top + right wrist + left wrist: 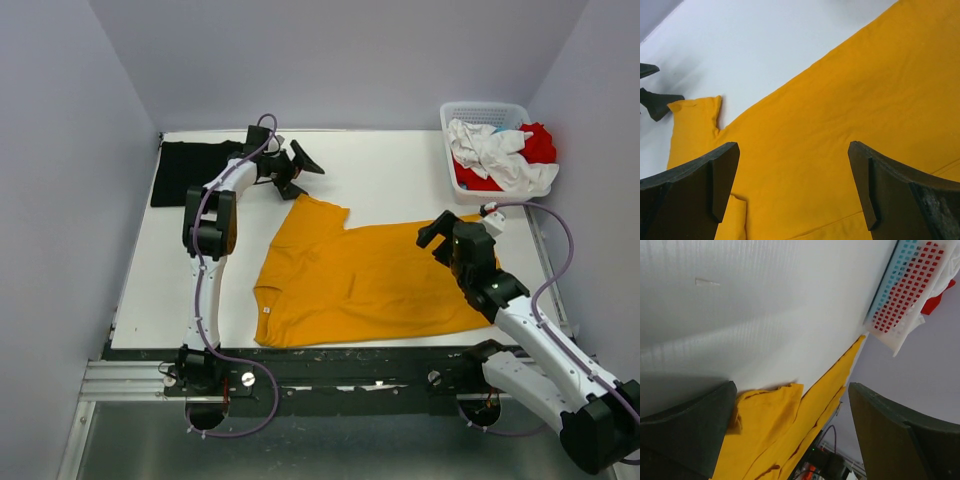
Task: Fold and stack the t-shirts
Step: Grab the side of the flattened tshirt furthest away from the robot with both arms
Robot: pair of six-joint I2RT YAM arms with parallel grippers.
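Observation:
A mustard t-shirt (pixel 360 285) lies spread flat across the middle of the table, neck toward the front left. A black t-shirt (pixel 190 172) sits folded at the far left. My left gripper (pixel 305 180) hovers open just beyond the mustard shirt's far sleeve (pixel 765 415), with nothing between its fingers. My right gripper (pixel 436 243) hangs open above the right part of the mustard shirt (pixel 840 100), also holding nothing. A white t-shirt (pixel 495 150) and a red t-shirt (pixel 540 145) are crumpled in the basket.
The white lattice basket (pixel 485 106) stands at the far right corner, also seen as the basket (pixel 905 295) in the left wrist view. Grey walls close in the table on three sides. Bare white tabletop (pixel 390 170) lies between the shirts.

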